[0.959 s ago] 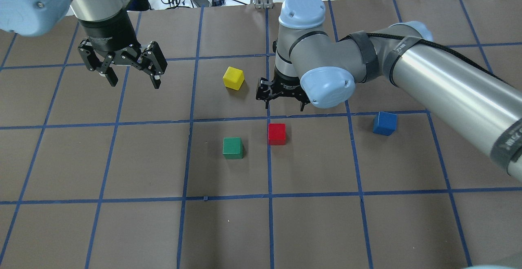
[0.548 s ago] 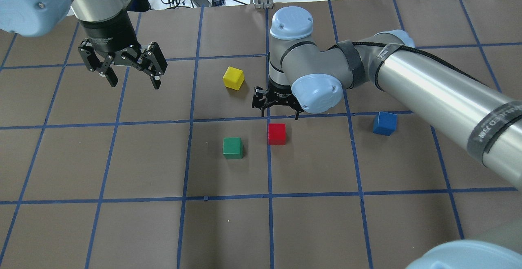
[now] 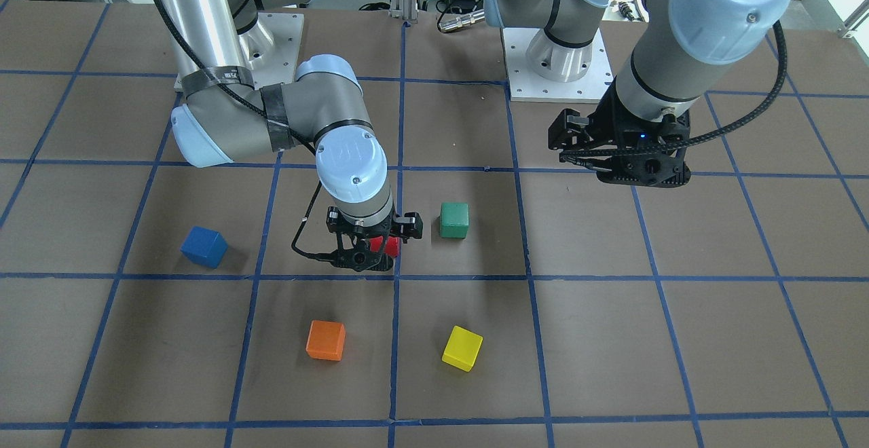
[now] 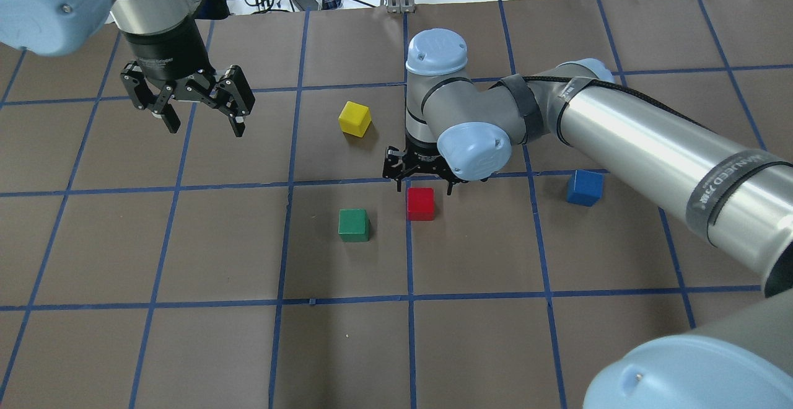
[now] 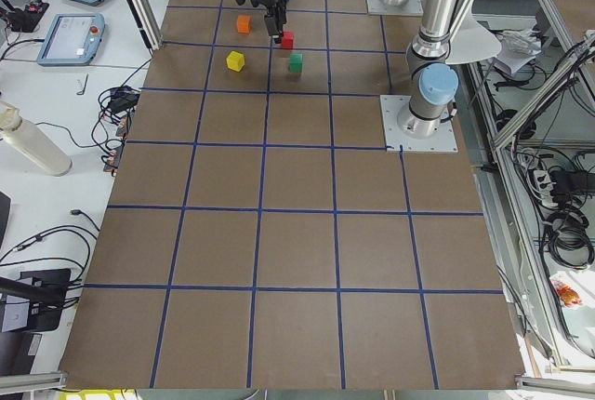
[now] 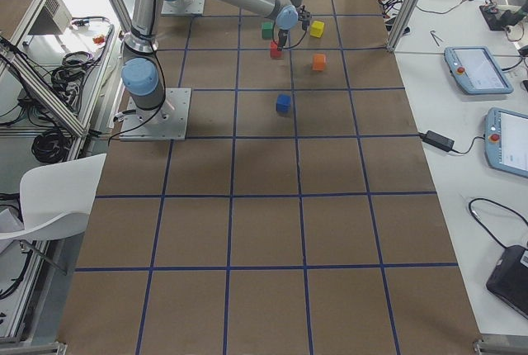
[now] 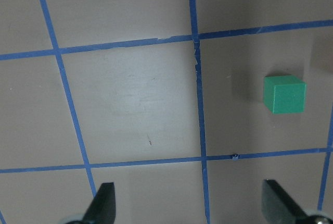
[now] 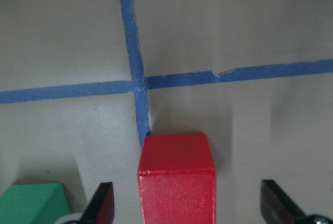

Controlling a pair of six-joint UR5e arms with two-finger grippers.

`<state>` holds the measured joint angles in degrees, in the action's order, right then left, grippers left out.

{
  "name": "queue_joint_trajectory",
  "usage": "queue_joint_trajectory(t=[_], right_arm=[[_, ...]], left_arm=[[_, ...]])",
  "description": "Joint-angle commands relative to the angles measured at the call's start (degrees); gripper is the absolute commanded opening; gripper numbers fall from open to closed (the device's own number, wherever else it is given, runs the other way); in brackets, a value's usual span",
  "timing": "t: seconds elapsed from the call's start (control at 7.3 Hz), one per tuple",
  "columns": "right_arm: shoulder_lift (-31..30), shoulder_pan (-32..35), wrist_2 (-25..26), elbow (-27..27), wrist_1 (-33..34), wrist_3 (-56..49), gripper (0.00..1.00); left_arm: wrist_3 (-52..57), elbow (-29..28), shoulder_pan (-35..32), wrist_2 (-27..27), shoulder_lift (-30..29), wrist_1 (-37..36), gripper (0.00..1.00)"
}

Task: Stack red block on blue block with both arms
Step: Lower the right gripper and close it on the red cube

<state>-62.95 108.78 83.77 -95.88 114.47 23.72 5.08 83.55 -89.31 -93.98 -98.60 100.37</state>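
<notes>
R gripper over red cube, jaws wide; L gripper idle, also wide.

The small matte red block sits on the brown paper-covered table beside a crossing of the blue tape grid lines. The black two-finger right gripper is at it w/ jaws spread: in the R wrist view the block lies btwn the fingertips w/ clear gaps both sides, nothing gripped. The small matte blue block sits alone, well apart on the robot's right. The black two-finger left gripper hangs above the table far to the robot's left, jaws apart, holding nothing. A small green cube is near the red block; a small yellow cube and a small orange cube lie further out.
</notes>
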Motion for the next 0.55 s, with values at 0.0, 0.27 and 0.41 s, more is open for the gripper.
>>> queue_joint_trajectory(t=[0.0, 0.27, 0.41], right_arm=[[1.2, 0.4, 0.0, -0.2, 0.0, 0.4, 1.00], [1.5, 0.4, 0.0, -0.2, -0.6, 0.4, 0.75], [1.7, 0.4, 0.0, -0.2, -1.0, 0.1, 0.46]], left_arm=[[-0.1, 0.0, -0.1, 0.0, -0.2, 0.0, 1.00], [-0.1, 0.0, -0.1, 0.0, -0.4, 0.0, 1.00], [-0.1, 0.0, -0.1, -0.1, -0.5, -0.1, 1.00]])
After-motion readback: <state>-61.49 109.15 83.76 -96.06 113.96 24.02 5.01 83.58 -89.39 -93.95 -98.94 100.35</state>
